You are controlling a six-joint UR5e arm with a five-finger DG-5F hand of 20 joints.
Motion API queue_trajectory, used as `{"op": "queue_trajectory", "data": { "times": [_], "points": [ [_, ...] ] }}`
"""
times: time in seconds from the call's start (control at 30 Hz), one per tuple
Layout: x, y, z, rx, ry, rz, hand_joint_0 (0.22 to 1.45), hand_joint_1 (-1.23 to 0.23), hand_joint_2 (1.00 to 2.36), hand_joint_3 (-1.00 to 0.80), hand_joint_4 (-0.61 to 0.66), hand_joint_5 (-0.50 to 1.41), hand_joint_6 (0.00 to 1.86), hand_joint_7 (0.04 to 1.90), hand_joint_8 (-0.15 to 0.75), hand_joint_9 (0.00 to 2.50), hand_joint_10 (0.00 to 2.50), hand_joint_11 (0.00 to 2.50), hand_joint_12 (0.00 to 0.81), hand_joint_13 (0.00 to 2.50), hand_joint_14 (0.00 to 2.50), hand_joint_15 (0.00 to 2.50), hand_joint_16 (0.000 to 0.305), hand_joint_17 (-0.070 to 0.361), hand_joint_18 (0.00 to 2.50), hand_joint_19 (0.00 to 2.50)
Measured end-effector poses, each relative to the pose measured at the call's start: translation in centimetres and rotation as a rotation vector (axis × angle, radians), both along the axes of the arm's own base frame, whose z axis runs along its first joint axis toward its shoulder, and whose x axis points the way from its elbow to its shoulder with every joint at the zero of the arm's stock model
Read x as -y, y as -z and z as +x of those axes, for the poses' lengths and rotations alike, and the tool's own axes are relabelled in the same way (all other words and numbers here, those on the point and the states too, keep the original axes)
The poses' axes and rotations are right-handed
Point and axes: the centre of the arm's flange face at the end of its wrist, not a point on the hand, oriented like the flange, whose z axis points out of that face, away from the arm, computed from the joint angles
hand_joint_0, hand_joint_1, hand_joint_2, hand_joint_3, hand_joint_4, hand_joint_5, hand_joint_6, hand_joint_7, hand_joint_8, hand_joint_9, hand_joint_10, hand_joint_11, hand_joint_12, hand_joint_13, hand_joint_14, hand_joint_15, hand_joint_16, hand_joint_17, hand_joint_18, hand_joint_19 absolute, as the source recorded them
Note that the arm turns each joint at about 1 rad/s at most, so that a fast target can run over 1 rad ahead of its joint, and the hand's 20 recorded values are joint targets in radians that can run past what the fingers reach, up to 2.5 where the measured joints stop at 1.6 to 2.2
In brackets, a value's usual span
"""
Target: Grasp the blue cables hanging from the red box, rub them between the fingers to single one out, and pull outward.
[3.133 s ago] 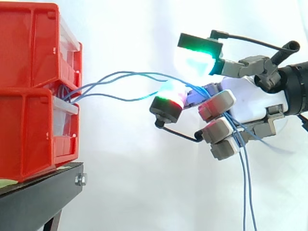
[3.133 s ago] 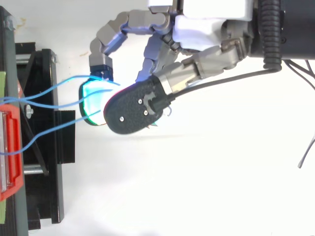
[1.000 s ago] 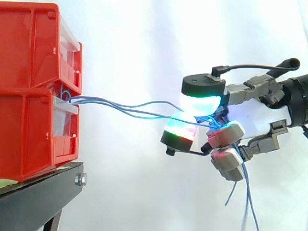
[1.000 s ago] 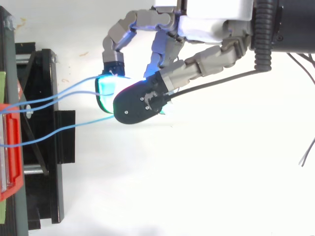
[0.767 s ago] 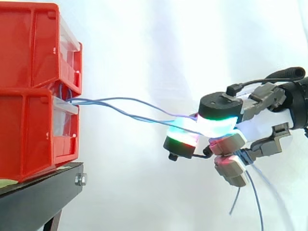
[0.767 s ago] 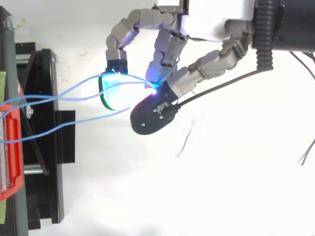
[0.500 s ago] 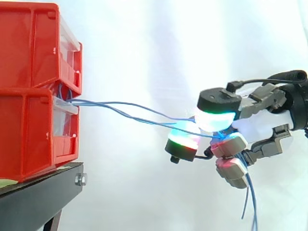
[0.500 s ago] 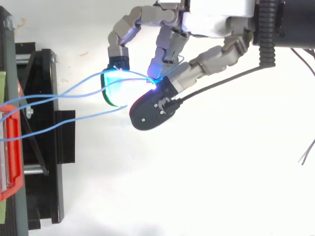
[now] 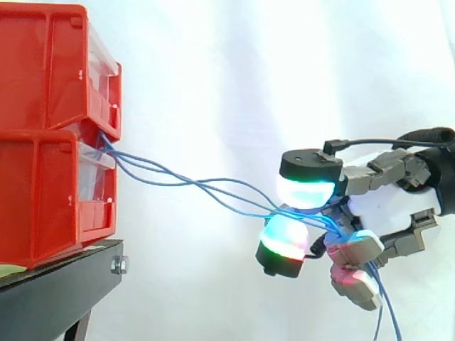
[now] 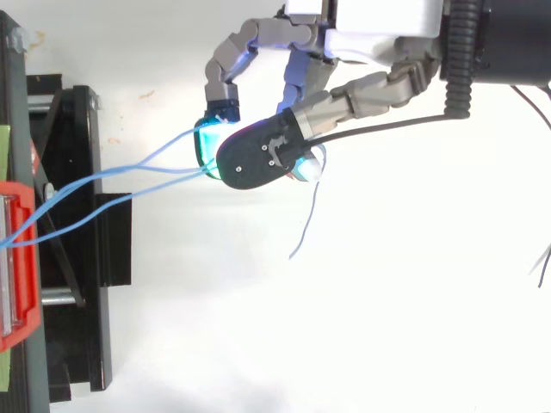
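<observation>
Thin blue cables (image 9: 192, 185) run from the gap between two stacked red boxes (image 9: 50, 135) rightward and slightly down to my hand (image 9: 373, 206). The hand is curled, its glowing pads (image 9: 306, 190) pinching the cables from above and below. Loose cable ends (image 9: 384, 312) trail down under the hand. In the top view the cables (image 10: 120, 185) stretch from the box (image 10: 17, 258) at the left edge into the hand (image 10: 379, 26), and one free end (image 10: 306, 224) dangles behind the pads.
The red boxes sit on a black stand (image 9: 57, 291) at the lower left. A white curtain (image 9: 234, 71) forms the backdrop. Open space lies between the boxes and the hand.
The hand has moved lower and slightly away from the boxes, drawing the cables into a downward slope. Its pads have shifted against each other around the cables, and a free end now dangles.
</observation>
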Motion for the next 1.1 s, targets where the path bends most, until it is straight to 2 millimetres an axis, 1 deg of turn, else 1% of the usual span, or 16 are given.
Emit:
{"op": "queue_trajectory", "data": {
  "times": [0.13,0.5,0.83,1.1],
  "points": [
    [0.0,0.4,-0.1,0.0,0.001,0.001,0.6,-0.59,1.0,-0.49,0.06,-0.13,0.86,0.94,0.292,1.38,0.03,1.1,0.367,1.19,0.03,0.88,0.053,0.118,0.93,0.92],
    [-0.1,0.6,-0.1,-0.003,0.001,0.002,0.6,-0.61,1.0,-0.48,0.06,-0.14,0.85,0.9,0.29,1.37,0.03,1.11,0.365,1.19,0.03,0.87,0.052,0.118,0.94,0.92],
    [-0.8,2.8,-0.6,-0.011,0.007,0.001,0.6,-0.62,1.0,-0.47,0.07,-0.13,0.8,0.86,0.285,1.36,0.03,1.1,0.367,1.19,0.03,0.87,0.052,0.118,0.94,0.92],
    [-1.1,3.1,-0.9,-0.032,0.031,0.025,0.6,-0.63,1.0,-0.47,0.06,-0.13,0.79,0.89,0.286,1.36,0.03,1.1,0.367,1.19,0.03,0.87,0.052,0.117,0.94,0.92]
  ]
}}
